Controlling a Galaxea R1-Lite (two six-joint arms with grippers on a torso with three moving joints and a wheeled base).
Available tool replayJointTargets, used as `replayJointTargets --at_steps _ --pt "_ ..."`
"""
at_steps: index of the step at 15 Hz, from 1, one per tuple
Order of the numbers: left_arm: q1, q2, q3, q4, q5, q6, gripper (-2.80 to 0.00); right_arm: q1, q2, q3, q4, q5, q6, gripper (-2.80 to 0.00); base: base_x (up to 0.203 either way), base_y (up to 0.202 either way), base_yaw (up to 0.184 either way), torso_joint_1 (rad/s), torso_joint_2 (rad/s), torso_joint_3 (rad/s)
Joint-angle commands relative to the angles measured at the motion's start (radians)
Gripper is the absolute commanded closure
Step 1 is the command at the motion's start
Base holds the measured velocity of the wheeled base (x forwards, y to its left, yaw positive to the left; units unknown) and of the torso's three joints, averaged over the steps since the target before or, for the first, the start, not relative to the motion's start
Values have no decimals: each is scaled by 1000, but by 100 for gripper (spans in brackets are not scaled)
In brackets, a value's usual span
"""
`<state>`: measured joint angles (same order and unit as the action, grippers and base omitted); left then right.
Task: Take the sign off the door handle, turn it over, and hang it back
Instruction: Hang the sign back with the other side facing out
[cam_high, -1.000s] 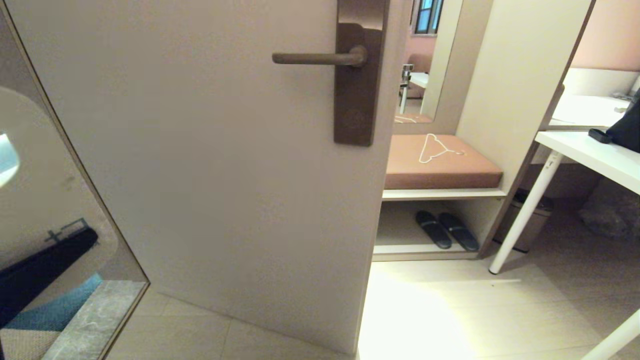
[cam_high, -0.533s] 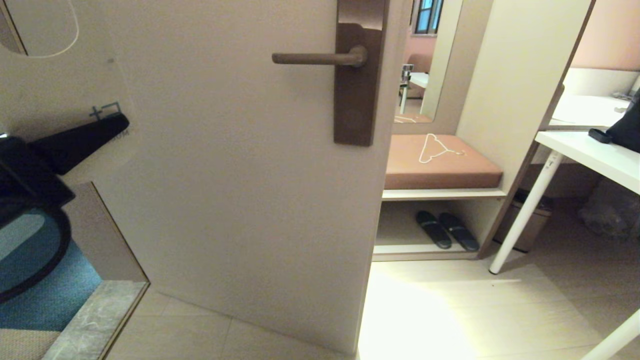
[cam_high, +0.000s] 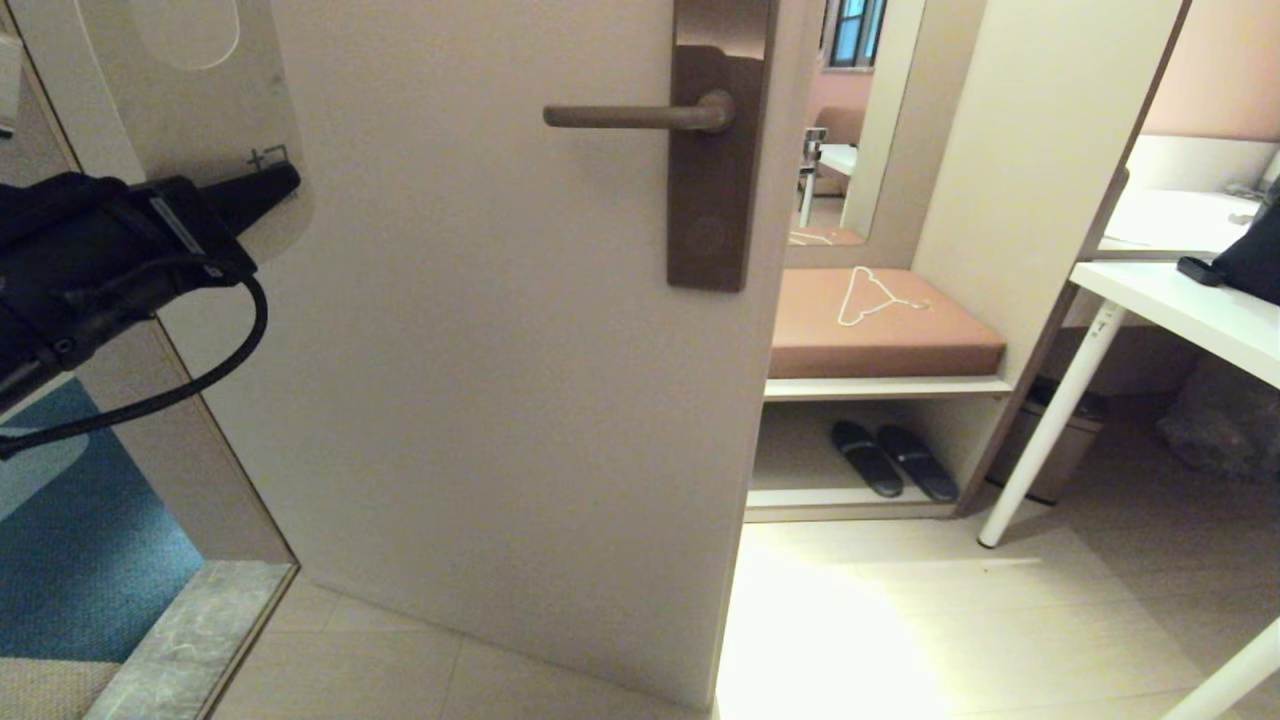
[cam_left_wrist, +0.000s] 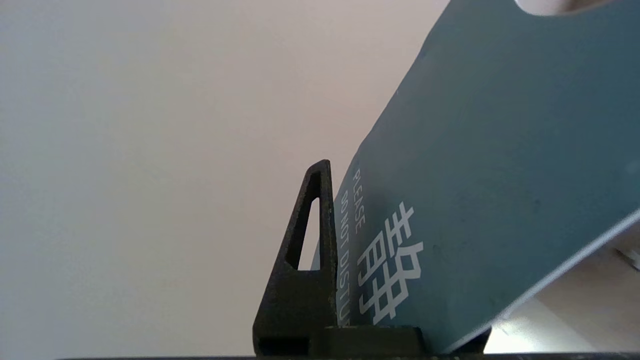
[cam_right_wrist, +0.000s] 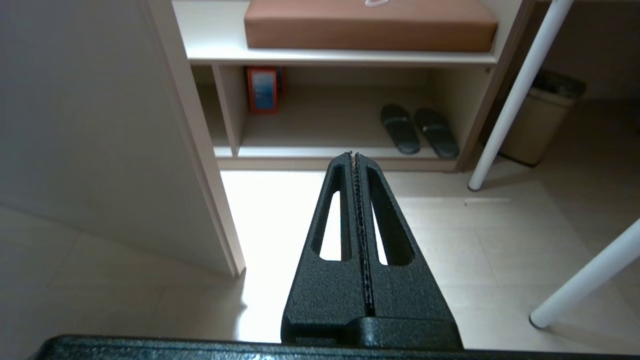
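Note:
The sign (cam_high: 205, 110) is off the door handle (cam_high: 630, 117) and is held up at the far left of the head view, pale side facing me, its large hole at the top. My left gripper (cam_high: 285, 182) is shut on the sign's lower end, well left of the handle and a little below it. In the left wrist view the sign (cam_left_wrist: 490, 150) shows its slate-blue "Please do not disturb" side against one finger (cam_left_wrist: 310, 240); the other finger is hidden behind it. The handle is bare on its bronze backplate (cam_high: 712, 200). My right gripper (cam_right_wrist: 355, 156) is shut and empty, low over the floor by the door's edge.
The door (cam_high: 480, 380) fills the middle. Right of it is a bench with a brown cushion (cam_high: 885, 330), a white hanger (cam_high: 870, 295) and dark slippers (cam_high: 893, 460) below. A white table (cam_high: 1190, 310) and a bin (cam_high: 1060, 440) stand at the right.
My left arm has risen from the lower left and moved right, carrying the sign upward along the door. The handle and the right side have not changed.

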<state>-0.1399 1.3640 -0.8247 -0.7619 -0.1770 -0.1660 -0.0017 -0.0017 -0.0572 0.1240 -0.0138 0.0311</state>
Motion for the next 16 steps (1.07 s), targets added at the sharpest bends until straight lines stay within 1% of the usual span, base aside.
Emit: replayJointTargets --at_steps 1,3,4,6,8,16 --pt "26 69 -56 -5 -2 -2 0 0 2 20 -44 0 0 0 0 0 0 0 0 0" --pt "60 126 -125 -4 -5 -1 0 0 2 44 -102 -2 0 0 0 0 0 0 0 0" --pt "83 150 -140 -5 -21 -2 0 0 2 51 -122 -2 1 0 0 0 0 0 0 0" --pt "124 181 -169 -5 -77 -2 0 0 2 54 -133 -2 0 0 0 0 0 0 0 0" --pt "132 198 -188 -5 -84 -1 0 -1 2 57 -136 -2 0 0 0 0 0 0 0 0" --pt "129 190 -189 -6 -88 -3 0 0 2 57 -135 -2 0 0 0 0 0 0 0 0"
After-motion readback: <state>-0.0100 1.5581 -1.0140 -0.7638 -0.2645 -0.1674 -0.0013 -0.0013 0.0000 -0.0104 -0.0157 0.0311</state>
